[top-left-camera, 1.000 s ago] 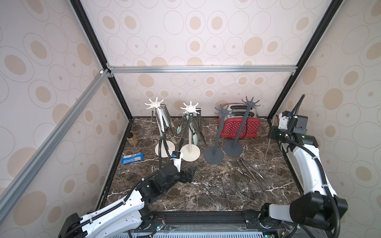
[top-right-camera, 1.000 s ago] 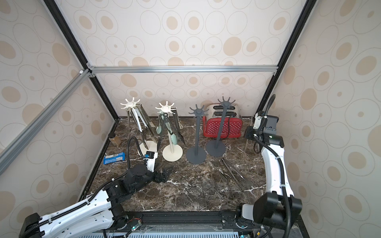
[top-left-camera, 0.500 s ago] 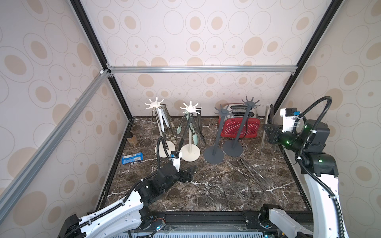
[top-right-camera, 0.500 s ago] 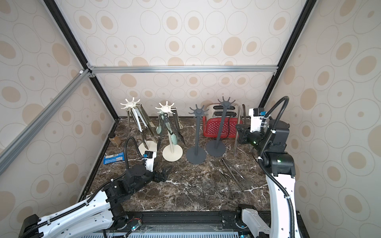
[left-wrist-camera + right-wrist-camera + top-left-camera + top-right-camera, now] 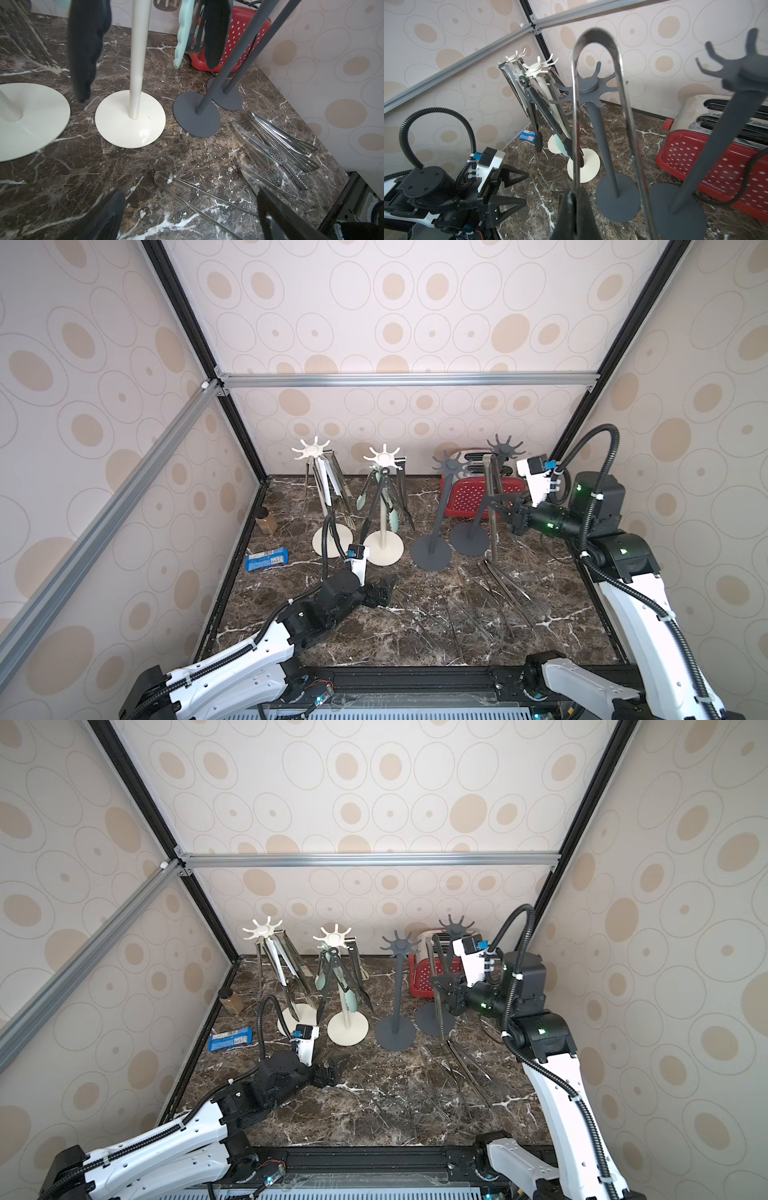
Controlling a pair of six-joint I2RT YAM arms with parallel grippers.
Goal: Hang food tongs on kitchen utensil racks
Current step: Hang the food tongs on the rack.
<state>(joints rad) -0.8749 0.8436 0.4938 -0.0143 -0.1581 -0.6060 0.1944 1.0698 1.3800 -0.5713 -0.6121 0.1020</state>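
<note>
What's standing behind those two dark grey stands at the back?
A red toaster with a silver slotted top. The rear grey rack and the steel tongs in the right hand cross its front; anything behind the toaster is hidden.

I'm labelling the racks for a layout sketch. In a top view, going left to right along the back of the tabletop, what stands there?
Brown jar → first cream rack → second cream rack → first dark grey rack → second dark grey rack.
</note>
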